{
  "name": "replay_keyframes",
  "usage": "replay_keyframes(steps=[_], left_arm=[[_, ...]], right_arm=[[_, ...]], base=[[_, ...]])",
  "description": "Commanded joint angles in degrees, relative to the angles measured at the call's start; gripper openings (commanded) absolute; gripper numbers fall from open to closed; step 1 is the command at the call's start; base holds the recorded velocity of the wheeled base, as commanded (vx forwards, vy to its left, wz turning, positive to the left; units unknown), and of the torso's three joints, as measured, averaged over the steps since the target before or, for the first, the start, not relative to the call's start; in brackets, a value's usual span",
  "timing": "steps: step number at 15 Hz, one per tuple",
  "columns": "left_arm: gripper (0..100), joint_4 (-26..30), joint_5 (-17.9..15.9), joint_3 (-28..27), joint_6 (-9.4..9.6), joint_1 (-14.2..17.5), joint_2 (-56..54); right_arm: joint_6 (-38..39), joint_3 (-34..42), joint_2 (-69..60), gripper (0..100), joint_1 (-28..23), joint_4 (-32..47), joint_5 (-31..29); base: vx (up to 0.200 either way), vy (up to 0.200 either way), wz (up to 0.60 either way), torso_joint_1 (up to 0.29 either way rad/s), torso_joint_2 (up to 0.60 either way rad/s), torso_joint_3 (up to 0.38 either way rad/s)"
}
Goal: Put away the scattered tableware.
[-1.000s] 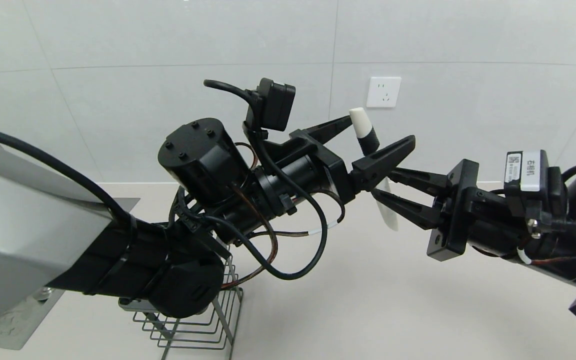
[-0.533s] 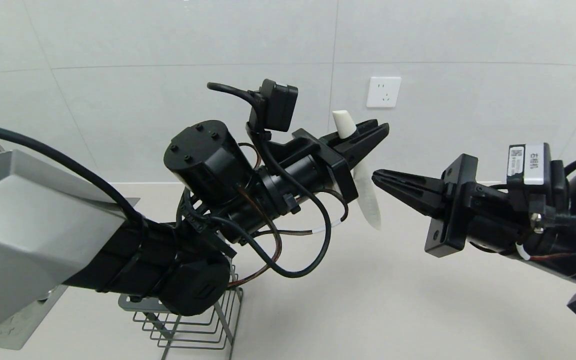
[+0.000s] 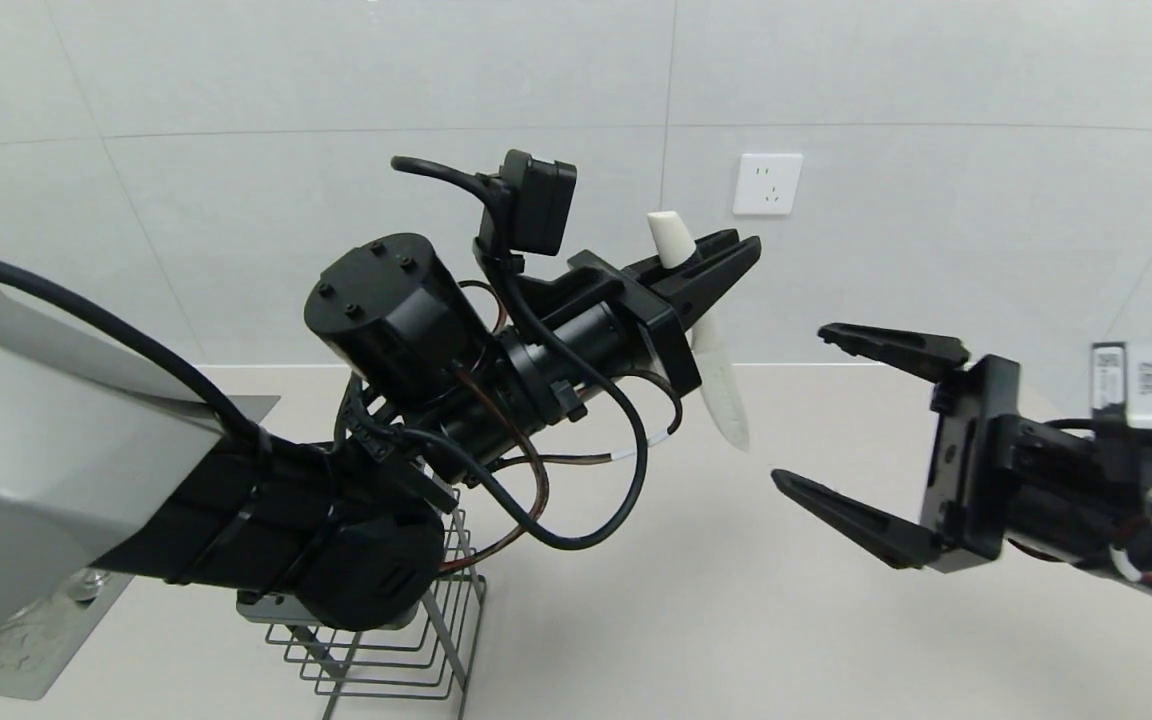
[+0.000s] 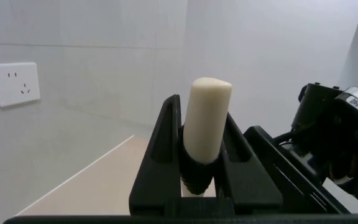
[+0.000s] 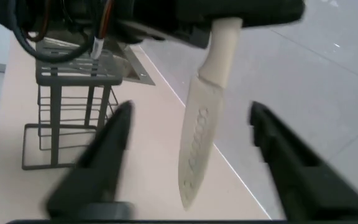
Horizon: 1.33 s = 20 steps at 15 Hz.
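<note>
1. Left hand (image 3: 736, 255) is clenched on the white knife (image 3: 724, 390) by its handle, up in the air over the desk (image 3: 736, 620), blade hanging down.
2. Right hand (image 3: 798, 404) sits just beside the blade, opened wide, gripping nothing and not touching the knife.
3. Wire rack (image 3: 376, 662) stands toward the desk's near left edge, beside the sink (image 3: 6, 660), under the left arm.

Your left arm (image 3: 376, 320) was black, screw-capped, draped in looping cables (image 3: 566, 546); the right arm (image 3: 1036, 480) carried a white label (image 3: 1131, 385).
</note>
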Motion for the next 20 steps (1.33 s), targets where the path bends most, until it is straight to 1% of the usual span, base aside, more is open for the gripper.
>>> replay_keyframes(steps=[1, 3, 5, 6, 8, 9, 10, 11, 12, 13, 14, 15, 16, 19, 20], left_arm=[[0, 0.2, 0.1, 2.0, 0.03, 0.1, -2.7], [0, 0.3, 0.3, 5.2, 0.20, 0.1, -5.0], [0, 0.7, 0.6, 7.8, 3.02, 0.4, -7.0], [0, 1.3, 1.2, 9.1, 5.48, 1.6, -9.2], [0, 2.8, 1.9, 9.6, 5.74, 2.0, -12.1], [0, 3.2, 3.1, 9.7, 5.65, 2.0, -13.0], [0, 3.2, 3.2, 9.8, 5.65, 2.0, -13.1], [0, 3.2, 3.2, 10.1, 5.57, 2.2, -12.9], [0, 3.0, 3.2, 11.0, 5.57, 2.2, -12.8], [0, 2.8, 3.2, 11.9, 5.57, 2.0, -12.8], [0, 2.8, 3.2, 12.6, 5.57, 2.2, -12.8], [0, 2.8, 3.3, 13.2, 5.57, 2.2, -13.2], [0, 2.7, 3.5, 14.3, 5.57, 2.2, -13.7], [0, 2.7, 5.0, 17.3, 5.21, 2.3, -16.5], [0, 2.6, 5.1, 18.2, 5.13, 2.7, -17.2]], right_arm=[[-0.7, 9.2, -12.9, 100, -5.7, 0.2, 0.0], [-1.0, 13.9, -23.0, 100, -8.9, 0.9, 0.0], [-1.0, 17.0, -31.7, 100, -11.0, 2.1, 0.0], [-1.0, 17.7, -40.5, 100, -13.4, 5.4, 0.0], [-1.0, 17.8, -52.6, 100, -15.7, 12.5, -0.1], [-1.0, 17.7, -61.3, 100, -18.1, 21.0, -0.2], [-1.0, 17.7, -64.6, 100, -19.3, 24.9, -0.2], [-1.0, 17.7, -71.5, 100, -20.6, 32.4, -0.3], [-1.0, 17.6, -77.3, 100, -20.8, 38.7, -2.6], [-0.8, 17.5, -81.5, 100, -20.7, 43.3, -4.5], [-1.1, 17.8, -84.3, 100, -20.7, 46.0, -5.1], [-0.6, 17.8, -84.2, 100, -20.6, 45.4, -5.2], [0.0, 17.8, -84.2, 100, -20.6, 46.0, -6.5], [2.8, 17.8, -84.2, 100, -20.7, 54.2, -18.5], [3.3, 17.8, -84.2, 100, -20.7, 56.5, -20.5]], base=[[0.000, 0.000, 0.00, 0.000, 0.00, 0.000], [0.000, 0.000, 0.00, 0.000, 0.00, 0.000], [0.000, 0.000, 0.00, 0.000, 0.00, 0.000], [0.000, 0.000, 0.00, 0.000, 0.00, 0.000], [0.000, 0.000, 0.00, 0.000, 0.00, 0.000], [0.000, 0.000, 0.00, 0.000, 0.00, 0.000], [0.000, 0.000, 0.00, 0.000, 0.00, 0.000], [0.000, 0.000, 0.00, 0.000, 0.00, 0.000], [0.000, 0.000, 0.00, 0.000, 0.00, 0.000], [0.000, 0.000, 0.00, 0.000, 0.00, 0.000], [0.000, 0.000, 0.00, 0.000, 0.00, 0.000], [0.000, 0.000, 0.00, 0.000, 0.00, 0.000], [0.000, 0.000, 0.00, 0.000, 0.00, 0.000], [0.000, 0.000, 0.00, 0.000, 0.00, 0.000], [0.000, 0.000, 0.00, 0.000, 0.00, 0.000]])
